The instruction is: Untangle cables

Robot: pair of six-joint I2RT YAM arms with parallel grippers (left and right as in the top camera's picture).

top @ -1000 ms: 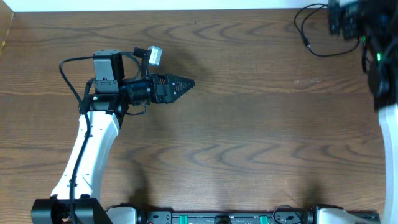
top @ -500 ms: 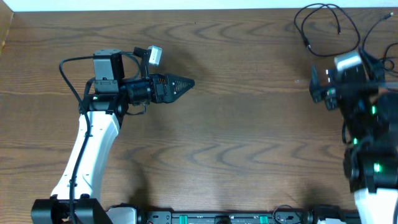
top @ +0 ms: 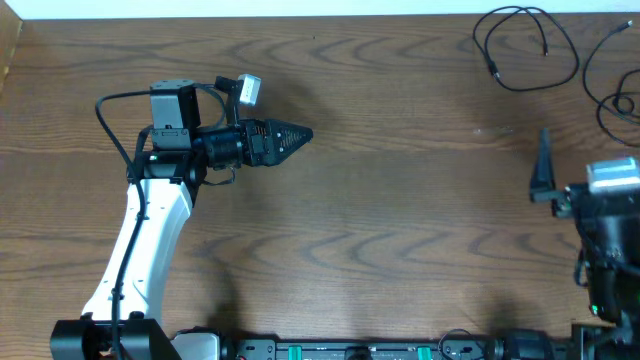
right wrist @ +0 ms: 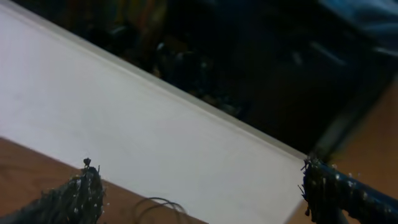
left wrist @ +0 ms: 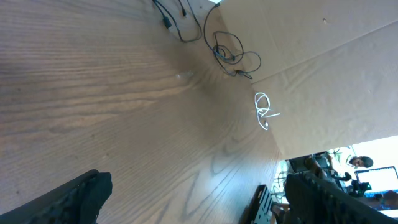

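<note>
Thin black cables [top: 525,45] lie looped at the table's far right corner, with another black loop [top: 608,75] at the right edge. The left wrist view shows the black cables [left wrist: 231,55] and, beyond them, a small white cable [left wrist: 265,111]. My left gripper [top: 298,133] hovers left of centre, pointing right, far from the cables; its jaws [left wrist: 199,211] stand open and empty. My right gripper [right wrist: 208,199] is open and empty, tilted up toward the white back wall, with a black cable loop [right wrist: 158,208] at the frame's bottom. One of its fingers [top: 543,165] shows near the right edge.
A white wall [right wrist: 155,137] borders the far edge of the brown wooden table [top: 400,220]. The left arm's white link [top: 140,250] crosses the near left. A cardboard panel [left wrist: 323,74] stands along the right side. Equipment lines the near edge [top: 350,350].
My right arm has swung back from the far right corner to the near right side, uncovering the cables there. The left arm has not moved.
</note>
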